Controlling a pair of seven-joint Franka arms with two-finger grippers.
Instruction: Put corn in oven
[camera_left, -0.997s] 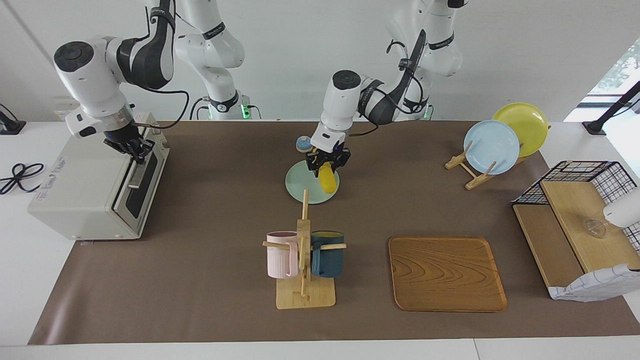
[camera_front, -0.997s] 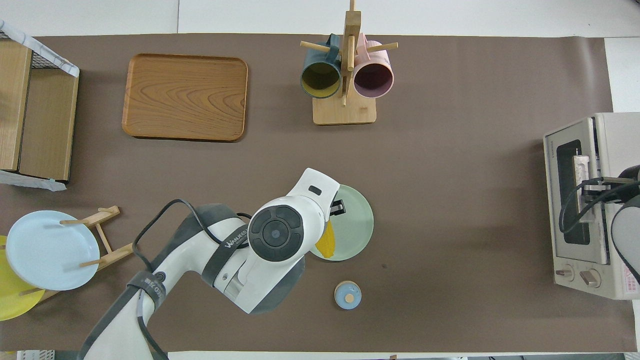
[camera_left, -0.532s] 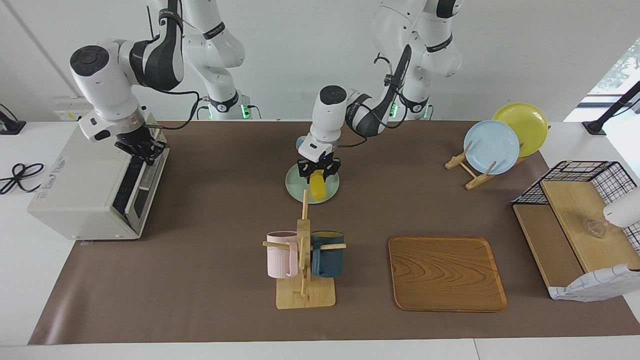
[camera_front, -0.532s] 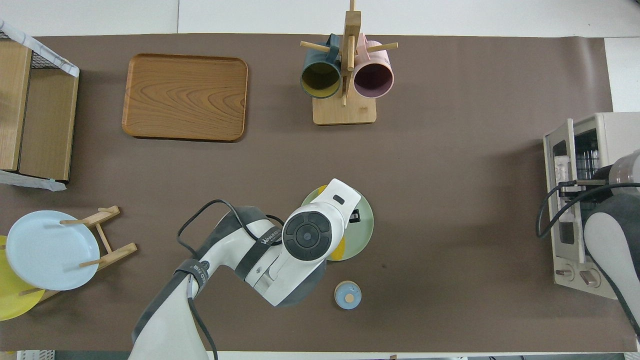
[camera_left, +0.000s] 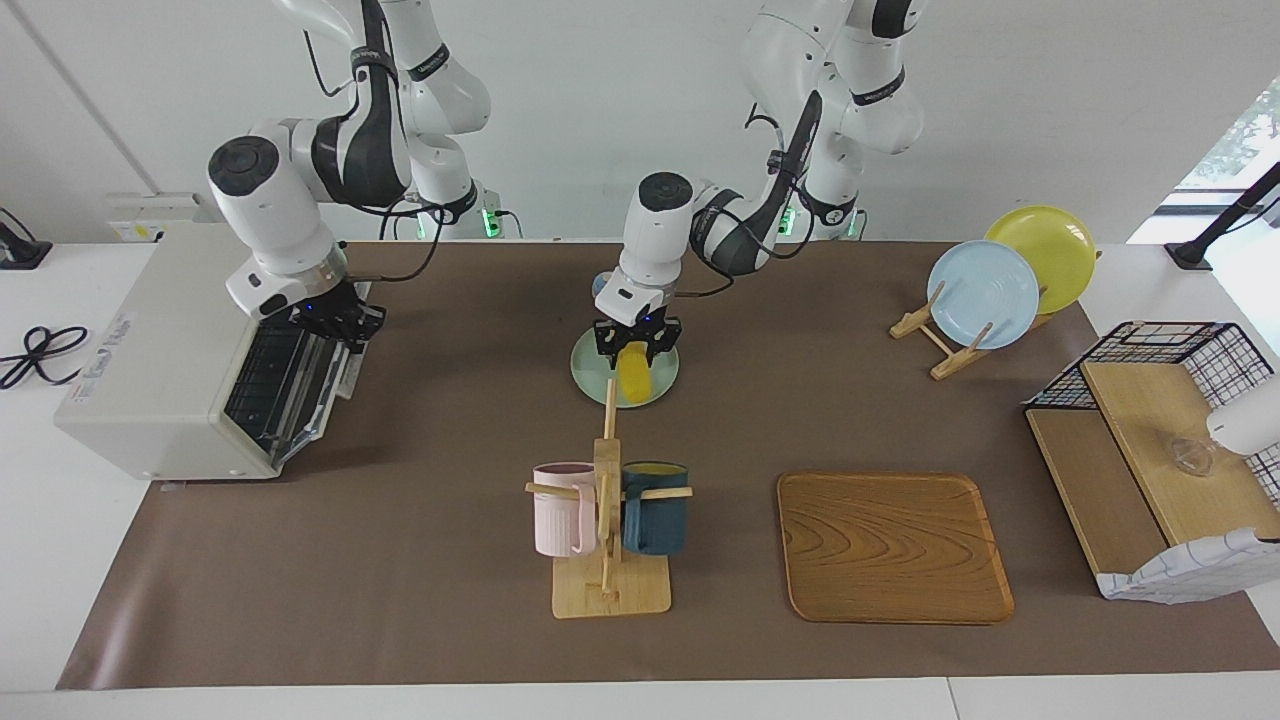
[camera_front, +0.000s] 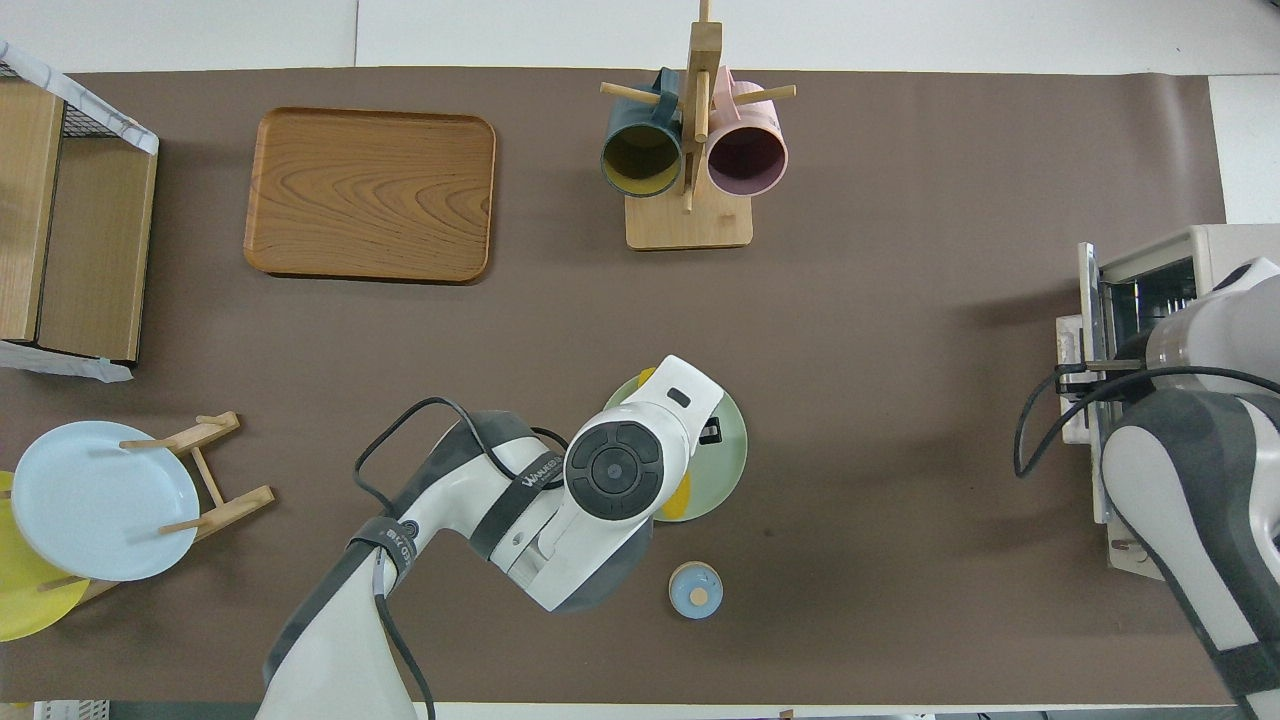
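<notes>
The yellow corn (camera_left: 632, 376) is between the fingers of my left gripper (camera_left: 632, 347), just over the pale green plate (camera_left: 590, 376) at mid-table. In the overhead view the left hand covers most of the corn (camera_front: 680, 496). The off-white oven (camera_left: 150, 360) stands at the right arm's end of the table. Its door (camera_left: 322, 385) hangs partly open and the wire rack (camera_left: 268, 375) shows inside. My right gripper (camera_left: 338, 325) is shut on the door's handle at the door's top edge. The oven (camera_front: 1225, 250) also shows in the overhead view.
A mug rack (camera_left: 607, 500) with a pink and a dark blue mug stands farther from the robots than the green plate. A wooden tray (camera_left: 893, 545), a plate stand with a blue plate (camera_left: 983, 293) and a yellow plate (camera_left: 1045, 245), a wire shelf (camera_left: 1150, 440) and a small blue lid (camera_left: 603, 287) are also there.
My right gripper has pulled the oven door from shut to partly open. My left gripper carried the corn a little toward the right arm's end, then held still over the plate.
</notes>
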